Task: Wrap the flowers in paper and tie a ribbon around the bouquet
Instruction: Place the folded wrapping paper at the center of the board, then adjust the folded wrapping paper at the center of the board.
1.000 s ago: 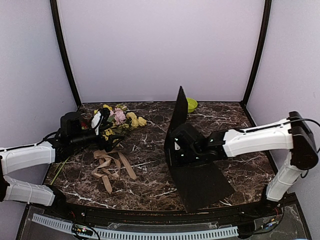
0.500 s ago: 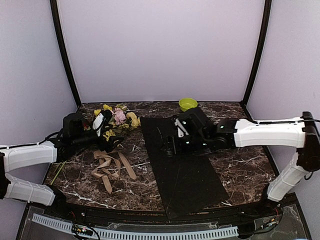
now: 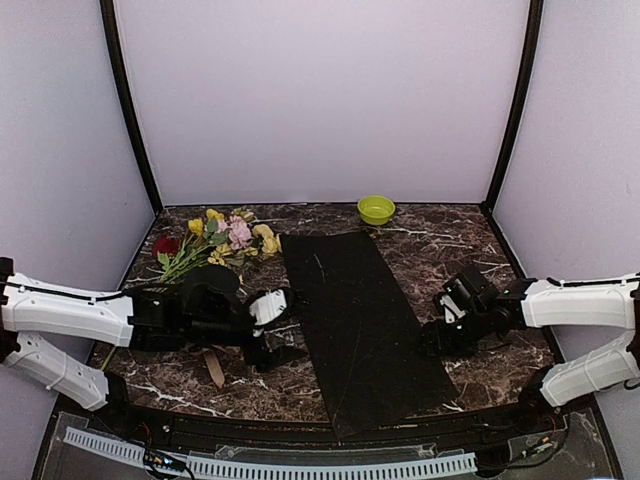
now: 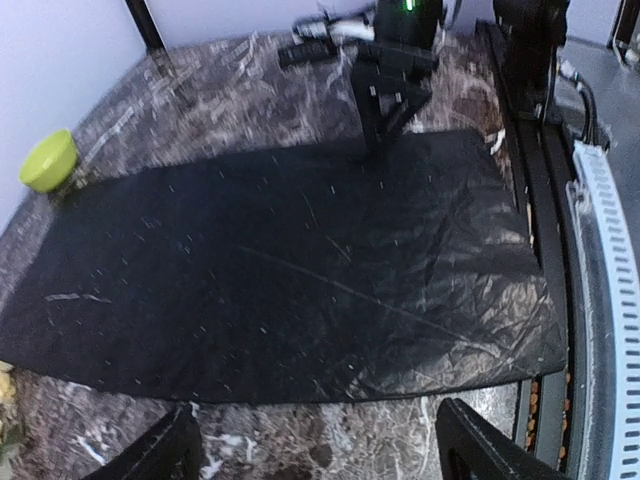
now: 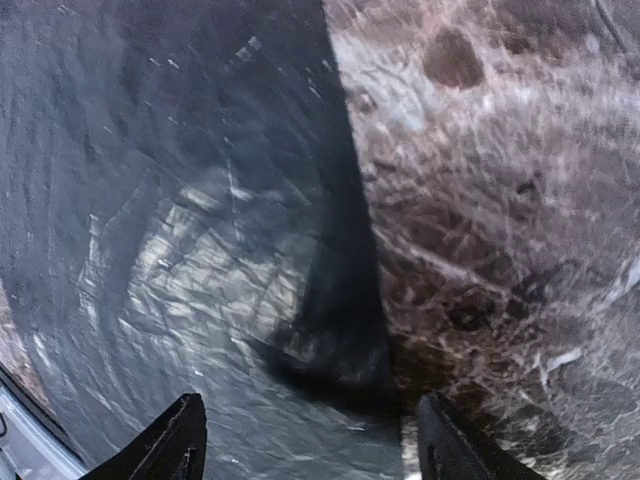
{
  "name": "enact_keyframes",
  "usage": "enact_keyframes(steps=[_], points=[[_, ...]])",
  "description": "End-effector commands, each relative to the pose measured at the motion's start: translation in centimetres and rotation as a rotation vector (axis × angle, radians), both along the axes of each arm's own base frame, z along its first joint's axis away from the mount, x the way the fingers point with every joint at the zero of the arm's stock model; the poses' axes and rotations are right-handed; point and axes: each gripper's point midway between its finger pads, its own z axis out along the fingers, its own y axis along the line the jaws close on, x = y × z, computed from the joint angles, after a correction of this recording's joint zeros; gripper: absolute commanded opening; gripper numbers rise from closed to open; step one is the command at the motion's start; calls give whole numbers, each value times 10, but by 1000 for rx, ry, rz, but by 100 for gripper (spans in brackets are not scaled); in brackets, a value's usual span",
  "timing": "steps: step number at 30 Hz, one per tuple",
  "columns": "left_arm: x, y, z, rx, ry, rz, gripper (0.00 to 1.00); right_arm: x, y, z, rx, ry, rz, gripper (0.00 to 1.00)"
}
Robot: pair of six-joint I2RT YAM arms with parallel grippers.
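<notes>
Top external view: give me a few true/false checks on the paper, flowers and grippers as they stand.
1. The paper lies spread flat on the table. True.
2. The flowers lie on the paper. False: they lie on the bare table at the far left, beside the paper.
3. The right gripper is shut on the paper's edge. False: it is open over the paper's right edge and holds nothing.
4. A green bowl stands beyond the paper's far edge. True.
5. The left gripper is open and empty. True.
</notes>
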Motion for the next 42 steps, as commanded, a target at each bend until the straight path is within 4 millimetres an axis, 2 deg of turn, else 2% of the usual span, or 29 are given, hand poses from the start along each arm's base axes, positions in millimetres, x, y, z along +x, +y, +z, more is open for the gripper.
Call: enact_keyframes(steps=[1, 4, 7, 14, 18, 22, 28, 30, 38, 40, 42], points=[[0, -1, -70, 227, 67, 114, 83, -4, 9, -13, 70, 35, 29, 72], [-6, -14, -101, 327, 61, 80, 83, -6, 9, -21, 57, 52, 42, 67], [-4, -19, -126, 372, 73, 84, 83, -12, 19, -21, 98, 81, 100, 60], [-6, -17, -138, 352, 92, 95, 83, -14, 57, 12, 362, 49, 162, 58], [-7, -14, -142, 358, 90, 96, 83, -14, 71, 24, 463, 43, 178, 56], [-6, -15, -137, 343, 76, 90, 84, -12, 81, 34, 518, 36, 190, 53], [-3, -19, -124, 311, 39, 85, 84, -9, 96, 48, 577, 19, 200, 40], [-3, -21, -119, 294, 33, 75, 84, -8, 99, 47, 576, 22, 195, 36], [-6, -39, -82, 212, -35, 50, 84, -9, 106, 27, 521, 70, 167, 32], [-11, -44, -76, 210, -75, 31, 84, -7, 105, 24, 504, 68, 153, 31], [-20, -51, -64, 198, -130, -4, 84, -6, 105, 21, 497, 68, 140, 24]])
